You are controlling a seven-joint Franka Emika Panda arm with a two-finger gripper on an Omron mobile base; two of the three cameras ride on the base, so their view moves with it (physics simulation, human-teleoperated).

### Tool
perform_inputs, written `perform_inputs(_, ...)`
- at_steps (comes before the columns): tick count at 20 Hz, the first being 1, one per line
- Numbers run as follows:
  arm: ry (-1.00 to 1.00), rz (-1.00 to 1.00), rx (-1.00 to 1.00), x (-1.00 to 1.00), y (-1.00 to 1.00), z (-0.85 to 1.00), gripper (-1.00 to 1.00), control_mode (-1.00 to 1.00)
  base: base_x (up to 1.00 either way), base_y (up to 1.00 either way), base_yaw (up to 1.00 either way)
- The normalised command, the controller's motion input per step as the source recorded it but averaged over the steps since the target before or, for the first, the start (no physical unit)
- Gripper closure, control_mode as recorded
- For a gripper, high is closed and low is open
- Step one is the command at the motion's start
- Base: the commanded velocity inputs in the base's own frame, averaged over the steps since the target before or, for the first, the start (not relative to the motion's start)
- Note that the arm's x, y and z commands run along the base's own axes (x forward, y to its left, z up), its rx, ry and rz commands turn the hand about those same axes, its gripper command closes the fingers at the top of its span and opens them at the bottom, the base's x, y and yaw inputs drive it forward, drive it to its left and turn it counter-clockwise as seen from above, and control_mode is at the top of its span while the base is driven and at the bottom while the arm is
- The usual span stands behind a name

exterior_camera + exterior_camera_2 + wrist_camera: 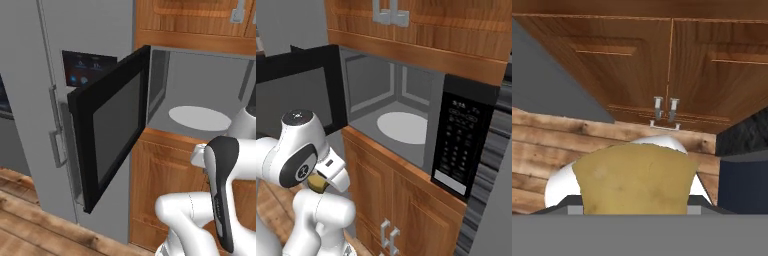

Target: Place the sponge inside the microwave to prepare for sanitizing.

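Sponge [634, 177] sits squeezed in my gripper [634, 207]. It looks soft and light, so I pinch its middle. Above me, the microwave [406, 120] is open.

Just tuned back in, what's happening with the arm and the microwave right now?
The white arm's tool is shut on a yellowish-tan sponge, held low in front of the wooden lower cabinet doors. The built-in microwave stands with its black-framed glass door swung wide open, and its white round plate is bare. The sponge has not yet gone inside.
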Motion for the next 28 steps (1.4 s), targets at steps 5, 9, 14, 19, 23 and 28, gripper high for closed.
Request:
perform_inputs(5,0.00,0.00,0.00,0.00,0.00,0.00,1.00,1.00,0.02,-0.52,0.05)
perform_inputs(9,0.00,0.00,0.00,0.00,0.00,0.00,1.00,1.00,0.00,0.00,0.00)
perform_inputs(14,0.00,0.00,0.00,0.00,0.00,0.00,1.00,1.00,0.00,0.00,0.00)
perform_inputs(19,-0.04,0.00,0.00,0.00,0.00,0.00,1.00,-1.00,0.00,0.00,0.00)
perform_inputs(23,-0.17,0.00,-0.05,0.00,0.00,0.29,1.00,-1.00,0.00,0.00,0.00)
perform_inputs(28,-0.19,-0.06,-0.27,-0.01,0.00,0.65,1.00,-1.00,0.00,0.00,0.00)
